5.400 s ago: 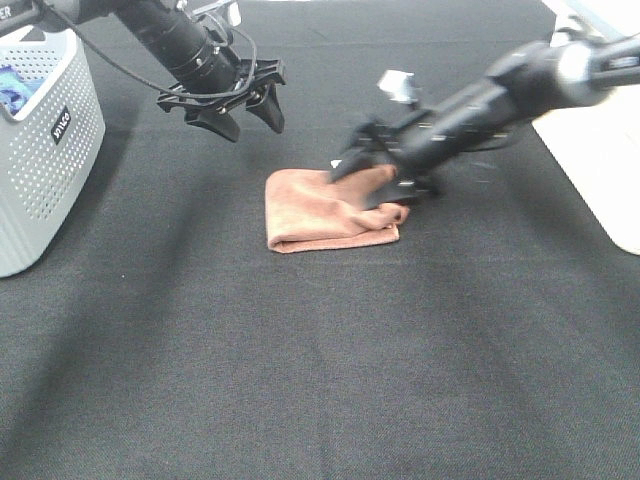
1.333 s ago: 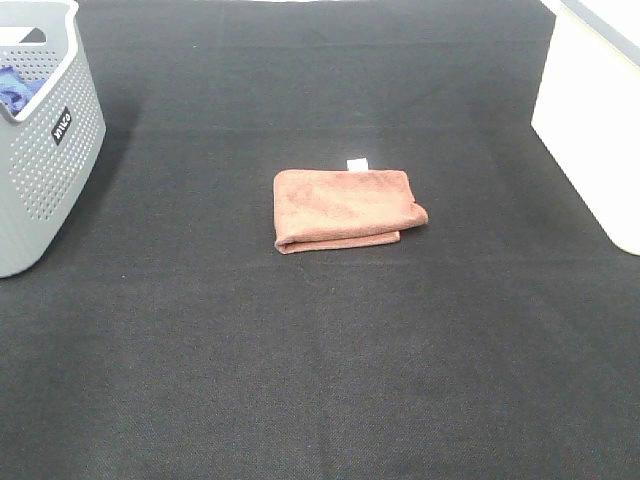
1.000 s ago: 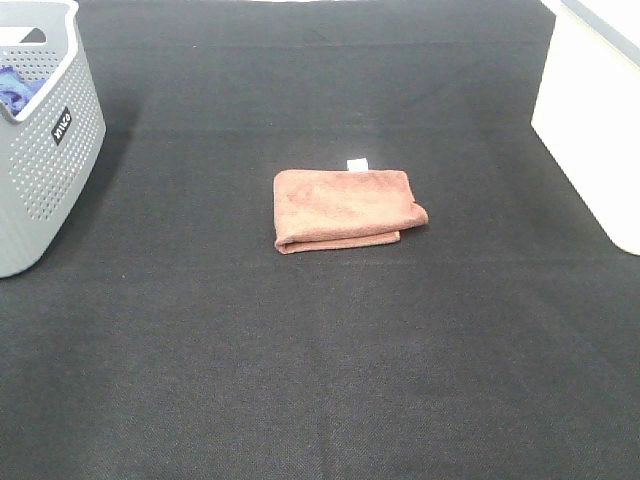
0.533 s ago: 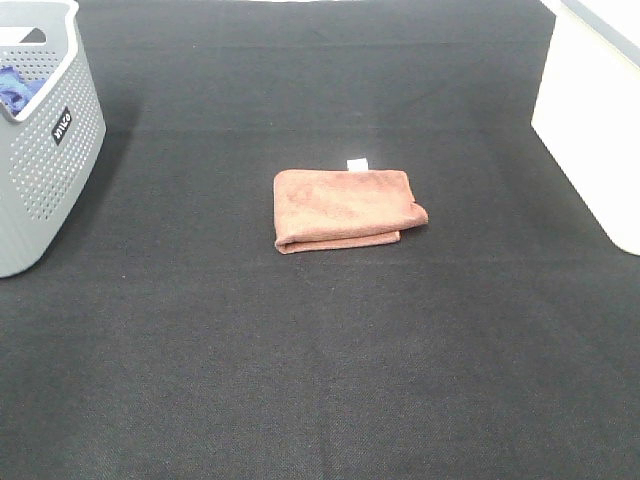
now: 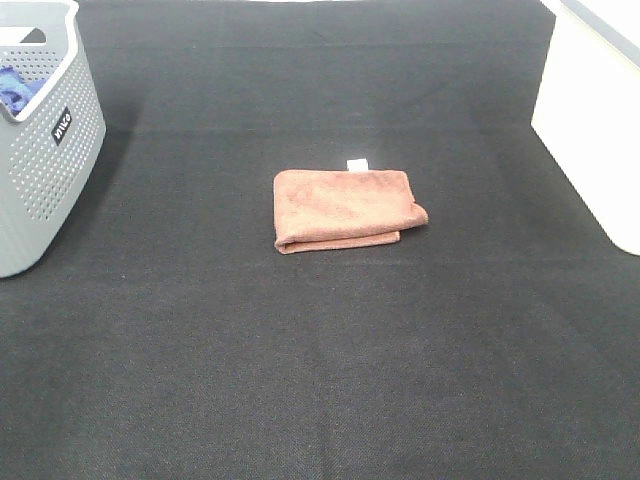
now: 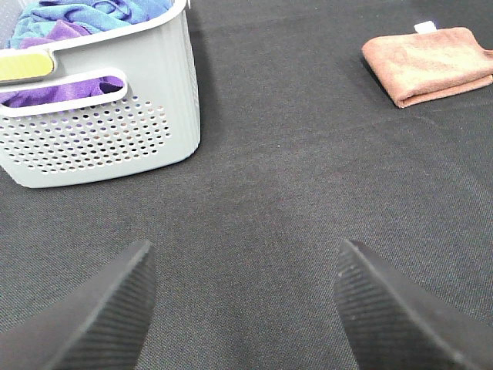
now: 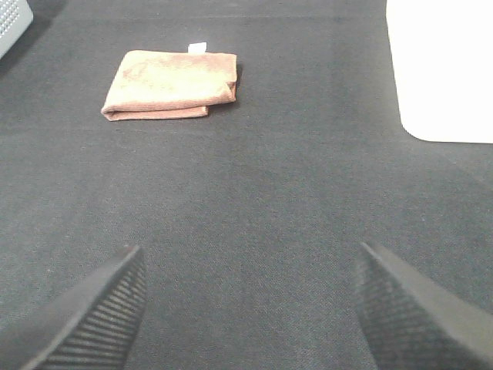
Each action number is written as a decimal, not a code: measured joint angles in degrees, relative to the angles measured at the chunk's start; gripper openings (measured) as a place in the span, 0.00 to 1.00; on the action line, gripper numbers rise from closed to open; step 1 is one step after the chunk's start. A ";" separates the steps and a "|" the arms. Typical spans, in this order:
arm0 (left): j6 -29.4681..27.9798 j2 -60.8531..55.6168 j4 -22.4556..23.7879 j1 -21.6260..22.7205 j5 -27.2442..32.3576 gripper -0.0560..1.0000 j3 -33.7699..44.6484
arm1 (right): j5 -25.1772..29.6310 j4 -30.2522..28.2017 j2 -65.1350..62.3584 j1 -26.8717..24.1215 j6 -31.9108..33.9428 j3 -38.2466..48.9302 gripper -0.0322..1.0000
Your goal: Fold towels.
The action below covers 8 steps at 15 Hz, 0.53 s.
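A reddish-brown towel [image 5: 344, 208] lies folded into a small rectangle in the middle of the black table, its white tag [image 5: 357, 164] at the far edge. It also shows in the left wrist view [image 6: 430, 64] and the right wrist view [image 7: 171, 82]. Both arms are out of the exterior high view. My left gripper [image 6: 243, 297] is open and empty, well away from the towel. My right gripper [image 7: 248, 297] is open and empty, also well back from the towel.
A grey perforated basket [image 5: 48, 150] stands at the left edge; it holds blue and purple cloths [image 6: 73, 15]. A white box [image 5: 596, 120] stands at the right edge, also in the right wrist view [image 7: 443, 69].
Since 5.4 s ago both arms have drawn back out of the exterior high view, leaving the folded towel flat on the table. Nothing has moved in the last second.
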 joint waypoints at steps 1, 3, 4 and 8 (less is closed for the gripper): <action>0.00 0.00 0.00 0.00 0.00 0.66 0.00 | 0.00 0.11 0.00 0.00 0.00 0.00 0.72; 0.00 0.00 0.00 0.00 0.00 0.66 0.00 | 0.00 0.11 0.00 0.00 0.00 0.00 0.72; 0.00 0.00 0.00 0.00 0.00 0.66 0.00 | 0.00 0.11 0.00 -0.06 0.00 0.00 0.72; 0.00 0.00 0.00 0.00 0.00 0.66 0.00 | 0.00 0.86 0.00 -3.32 0.00 0.00 0.72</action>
